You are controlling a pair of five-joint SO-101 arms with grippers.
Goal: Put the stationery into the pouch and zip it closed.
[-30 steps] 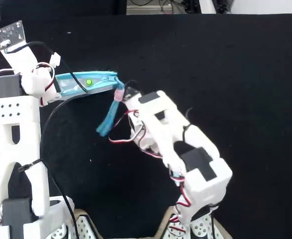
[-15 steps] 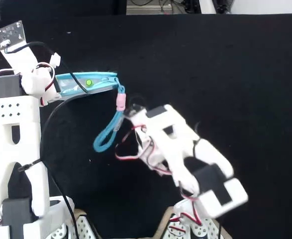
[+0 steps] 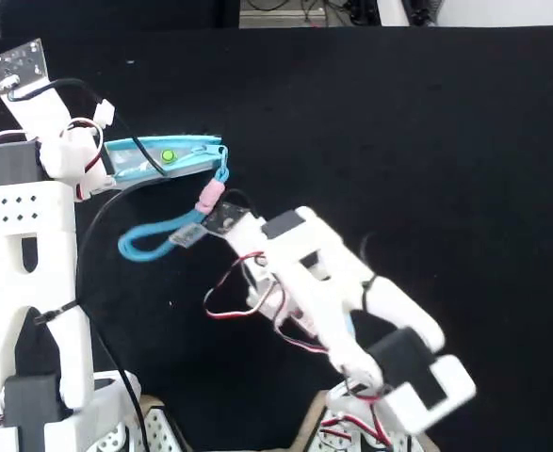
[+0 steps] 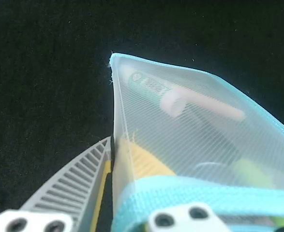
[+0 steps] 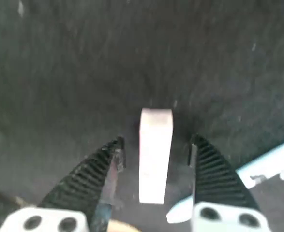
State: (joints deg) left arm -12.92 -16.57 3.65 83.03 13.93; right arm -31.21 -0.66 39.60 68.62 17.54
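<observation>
The blue mesh pouch is held edge-up at the table's left, with my left gripper shut on its near end. Up close, the pouch holds a white pen, a yellow item and a green one, clamped at my left gripper. A pink zipper tag and a blue loop strap hang from the pouch's far end. My right gripper sits just below the tag. Its own view shows my right gripper open with a small white block between the jaws, untouched.
The black table cloth stretches out to the right and back. Red and white cables trail under the right arm. The blue strap lies beside the right finger.
My right gripper was already by the pink tag, drew back a little, then shifted left. The tag and the blue strap swung leftward. The left arm stayed still.
</observation>
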